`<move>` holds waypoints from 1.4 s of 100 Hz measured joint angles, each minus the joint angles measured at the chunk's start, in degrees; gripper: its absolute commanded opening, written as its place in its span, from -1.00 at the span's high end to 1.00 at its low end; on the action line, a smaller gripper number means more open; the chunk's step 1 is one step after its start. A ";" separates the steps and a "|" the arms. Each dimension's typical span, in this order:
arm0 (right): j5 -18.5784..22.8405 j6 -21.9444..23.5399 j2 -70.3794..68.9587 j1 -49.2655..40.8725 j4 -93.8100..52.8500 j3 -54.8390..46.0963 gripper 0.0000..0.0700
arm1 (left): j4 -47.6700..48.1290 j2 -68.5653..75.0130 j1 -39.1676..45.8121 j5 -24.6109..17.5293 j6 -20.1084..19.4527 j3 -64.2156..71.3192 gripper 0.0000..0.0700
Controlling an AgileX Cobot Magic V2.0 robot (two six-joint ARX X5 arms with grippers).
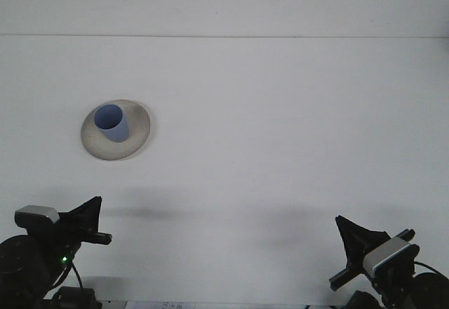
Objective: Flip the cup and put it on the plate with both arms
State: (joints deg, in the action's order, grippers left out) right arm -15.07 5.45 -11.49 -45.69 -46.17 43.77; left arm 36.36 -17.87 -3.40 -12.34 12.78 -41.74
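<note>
One cup (111, 122), blue, standing mouth-up. One plate (133, 144), pale grey-beige, round, shallow. Two arms, one claw each. Nothing more on the surface.

Cup sits on the plate, set toward its far-left part rather than dead centre; the near and right parts of the plate are bare. Plate lies in the left half of the worktop (280, 126), about mid-depth.

Worktop is plain white, matte, evenly lit. Its far edge shows as a thin straight line across the top of the view, with a pale wall band beyond. Soft grey shadows fall on the near part of the surface ahead of each arm.

Left claw (90, 219) low in the near-left corner, dark fingers pointing forward and to the right, seen as a single wedge with no gap visible; cannot tell whether pressed together or merely overlapping from this angle. A small green light glows on the arm body behind it. Well apart from the plate, holding nothing.

Right claw (356, 239) low in the near-right corner, also one dark wedge, tip toward upper left; spread or closed, cannot tell. Holding nothing, well apart from cup and plate.

Open surface lies between claws and plate.
</note>
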 measured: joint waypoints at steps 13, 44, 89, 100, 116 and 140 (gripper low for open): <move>0.00 0.00 0.00 0.00 0.00 0.00 0.98 | 0.00 0.00 0.00 0.00 0.04 0.00 0.96; 0.00 0.02 0.00 0.00 -0.02 0.00 0.98 | 0.00 0.00 0.00 0.00 0.04 0.00 0.96; 0.00 0.00 0.00 0.00 -0.02 0.00 0.98 | -15.41 5.03 0.00 9.77 -7.52 10.54 0.96; 0.00 0.00 0.00 0.00 -0.02 0.00 0.98 | -25.70 8.85 0.74 18.12 -9.35 21.88 0.96; 0.00 0.00 0.00 0.00 -0.04 0.00 0.98 | -32.65 13.84 2.84 19.54 -11.17 33.68 0.96; 0.00 0.00 0.00 0.00 -0.04 0.00 0.98 | -35.54 17.33 3.02 19.58 -13.35 39.82 0.96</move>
State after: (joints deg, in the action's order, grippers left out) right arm -15.07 5.45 -11.49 -45.69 -46.22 43.77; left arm 0.82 -0.54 -0.38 7.25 -0.58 -1.91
